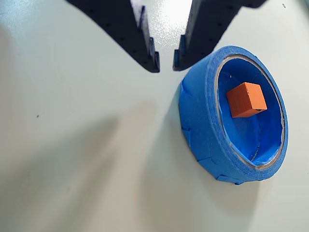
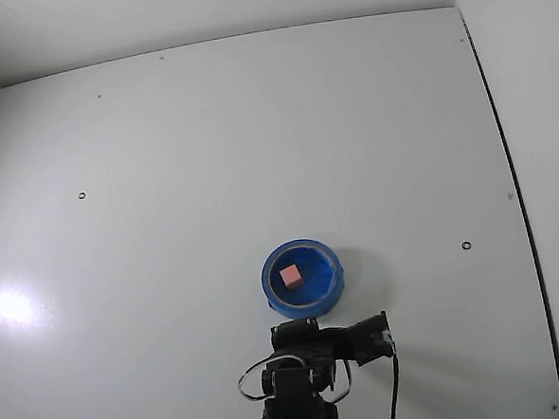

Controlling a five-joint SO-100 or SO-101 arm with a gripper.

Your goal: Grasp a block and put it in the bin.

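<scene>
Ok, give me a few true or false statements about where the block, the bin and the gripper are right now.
1. The block lies inside the bin. True.
2. The gripper is shut on the block. False: its fingers are apart and hold nothing.
3. The bin is tipped on its side. False: it sits flat on the table.
4. In the wrist view the gripper is outside the bin, by its rim. True.
</scene>
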